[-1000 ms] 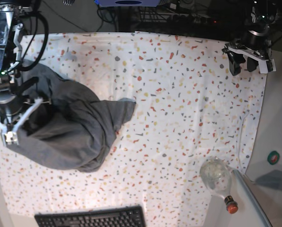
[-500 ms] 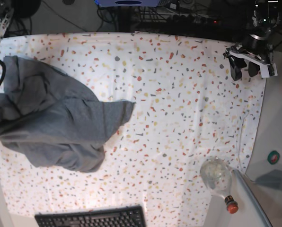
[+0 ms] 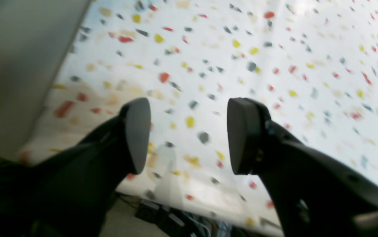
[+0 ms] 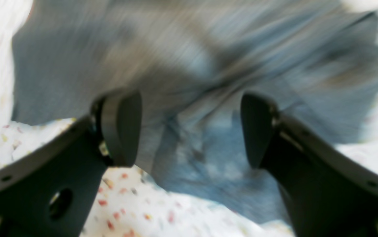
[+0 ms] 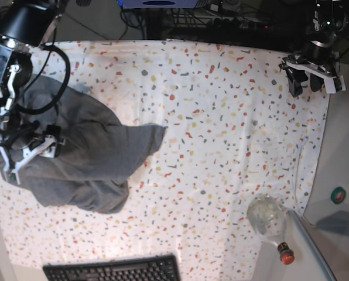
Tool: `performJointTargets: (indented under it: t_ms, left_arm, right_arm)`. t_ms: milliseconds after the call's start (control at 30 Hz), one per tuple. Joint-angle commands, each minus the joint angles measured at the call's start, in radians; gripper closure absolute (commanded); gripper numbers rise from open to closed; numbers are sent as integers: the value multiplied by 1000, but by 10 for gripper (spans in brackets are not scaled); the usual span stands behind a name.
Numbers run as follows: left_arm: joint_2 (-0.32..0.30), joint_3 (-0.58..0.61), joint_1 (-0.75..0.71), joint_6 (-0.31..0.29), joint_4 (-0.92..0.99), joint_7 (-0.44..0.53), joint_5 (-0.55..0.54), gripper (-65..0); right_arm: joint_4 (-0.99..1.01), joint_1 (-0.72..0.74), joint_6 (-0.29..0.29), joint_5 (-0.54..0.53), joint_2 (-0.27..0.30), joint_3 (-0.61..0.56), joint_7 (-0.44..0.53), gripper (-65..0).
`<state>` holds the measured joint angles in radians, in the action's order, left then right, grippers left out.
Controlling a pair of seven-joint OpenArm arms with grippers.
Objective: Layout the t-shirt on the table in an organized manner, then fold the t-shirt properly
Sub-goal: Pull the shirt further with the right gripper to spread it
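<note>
The grey t-shirt [image 5: 86, 155] lies crumpled on the left part of the speckled table [image 5: 221, 146], one flap reaching toward the middle. My right gripper [image 5: 31, 157] hovers over the shirt's left side. In the right wrist view it [image 4: 190, 130] is open and empty, with the blurred t-shirt [image 4: 192, 65] beneath it and table cloth [image 4: 143, 204] at the near edge. My left gripper [image 5: 312, 79] is at the table's far right corner, away from the shirt. In the left wrist view it [image 3: 189, 135] is open and empty above the bare table [image 3: 241, 49].
A black keyboard [image 5: 113, 270] lies at the front edge. A clear bottle [image 5: 268, 218] with a red cap lies at the front right. A plain grey side surface [image 5: 344, 146] borders the table on the right. Cables and gear line the back edge.
The right arm, out of the base view half a second ago, is back over the shirt's left side with open jaws. The shirt has spread slightly to the left. The left arm barely moved.
</note>
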<state>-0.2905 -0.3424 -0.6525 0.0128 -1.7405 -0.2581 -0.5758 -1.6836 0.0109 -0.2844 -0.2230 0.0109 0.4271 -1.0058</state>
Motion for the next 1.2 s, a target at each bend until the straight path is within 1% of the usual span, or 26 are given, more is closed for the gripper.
performJointTargets:
  t_ms: [0,67,100,167,200,267,400,500,533,567,600,633,667,800,833,867,933,1000,1067,1167]
  left_arm:
    - [-11,-5,-5,-7,-16,23,-3,-347]
    - [-16,-7,-5,-7,-16,23,-2,-347]
    - [-16,-7,-5,-7,-16,23,-2,-347]
    - [-16,-7,-5,-7,-16,23,0,-347]
    - [-16,-7,-5,-7,-16,23,0,-347]
    - [-16,-7,-6,-7,-16,23,0,-347]
    - [-14,-7,-13,-7,-13,23,0,-347]
    - [-13,-7,-13,-7,-9,23,0,-347]
    - [-13,-7,-13,-7,-9,23,0,-347]
    - [-11,-7,-13,-7,-9,23,0,-347]
    - [-11,-7,-13,-7,-9,23,0,-347]
    - [-11,-7,-11,-7,-9,23,0,-347]
    - [-11,-7,-10,-7,-9,23,0,-347]
    - [-11,1,-5,-7,-9,23,0,-346]
    - [-13,4,-5,-7,-9,23,0,-329]
    - [-13,4,-3,-7,-9,23,0,-288]
    - [-13,6,10,-7,-8,23,0,-156]
    - [-9,12,30,-7,-3,23,0,0]
    - [-16,49,52,-7,9,23,1,0]
    - [-16,92,75,-7,12,23,1,0]
  right_arm:
    - [3,13,6,20,14,-35,52,-425]
    - [52,-6,12,78,4,-156,106,-422]
    - [73,-9,35,119,4,-208,138,-422]
    - [127,-10,118,202,-2,-288,221,-426]
    - [158,-10,155,238,-2,-310,261,-426]
    - [213,-9,195,270,-2,-336,318,-426]
    - [277,-2,247,276,-1,-336,345,-426]
    - [317,7,253,276,1,-336,382,-413]
    - [325,7,253,276,1,-336,394,-384]
    - [325,5,253,276,1,-336,402,-321]
    - [314,2,250,273,1,-336,404,-219]
    - [288,-12,248,271,1,-336,405,-93]
    - [247,-33,248,271,1,-336,405,0]
    - [-16,-162,248,271,-2,-339,408,0]
    - [-79,-197,248,271,-2,-342,407,0]
    - [-140,-231,248,271,-2,-342,405,0]
    - [-232,-286,248,271,2,-337,405,0]
    - [-283,-325,248,276,11,-328,407,0]
    - [-303,-351,248,270,34,-262,416,0]
    - [-298,-349,248,270,34,-109,486,0]
